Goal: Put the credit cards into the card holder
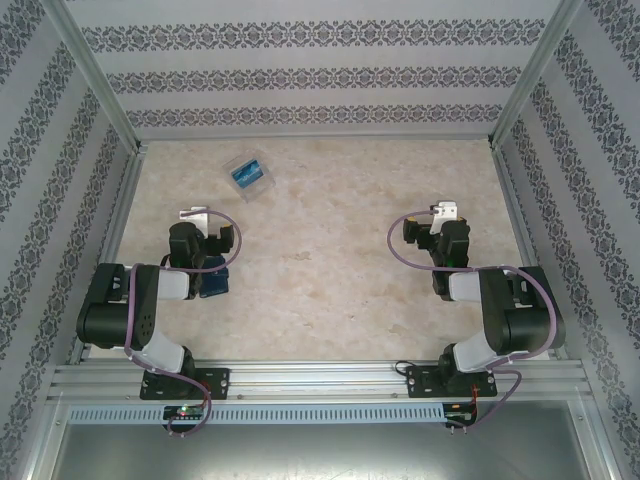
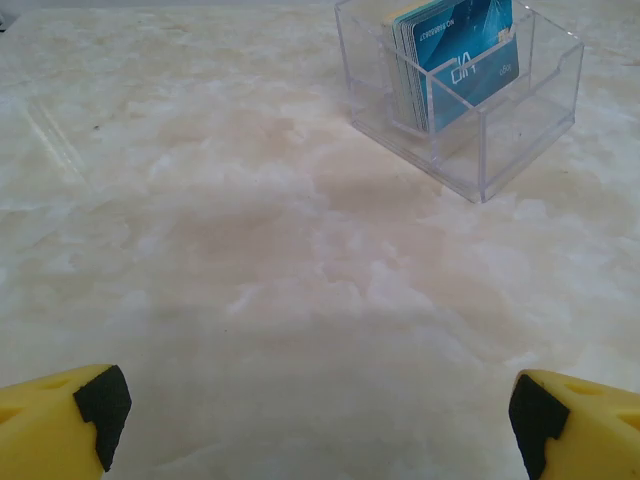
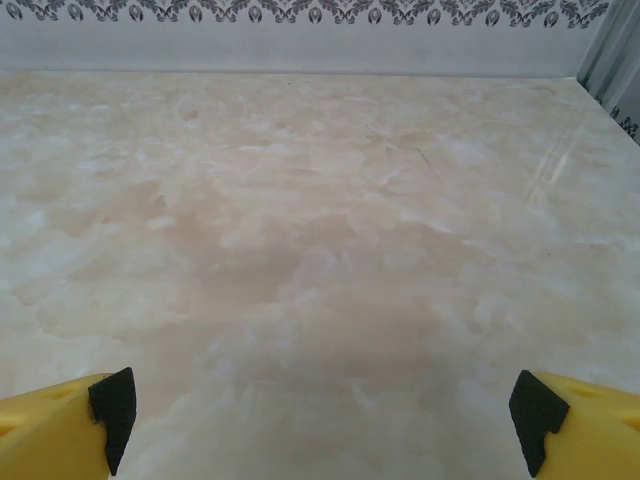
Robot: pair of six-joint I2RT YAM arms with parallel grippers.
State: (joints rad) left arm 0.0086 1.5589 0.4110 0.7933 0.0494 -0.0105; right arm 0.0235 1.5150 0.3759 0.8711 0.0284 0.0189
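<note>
Standing on edge in a clear plastic box (image 2: 530, 100) at the far left of the table (image 1: 330, 270) are the credit cards (image 2: 470, 40), a blue one frontmost. The card holder (image 1: 215, 281), dark blue, lies under the left arm and is partly hidden. The left gripper (image 2: 320, 425) and right gripper (image 3: 320, 425) are both spread wide, gripping nothing, over bare tabletop well apart from the box.

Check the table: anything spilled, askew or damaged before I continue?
Nothing spilled or damaged. The clear box sits angled to the table edges, blue cards upright inside. A dark blue item lies partly hidden under the left arm.
</note>
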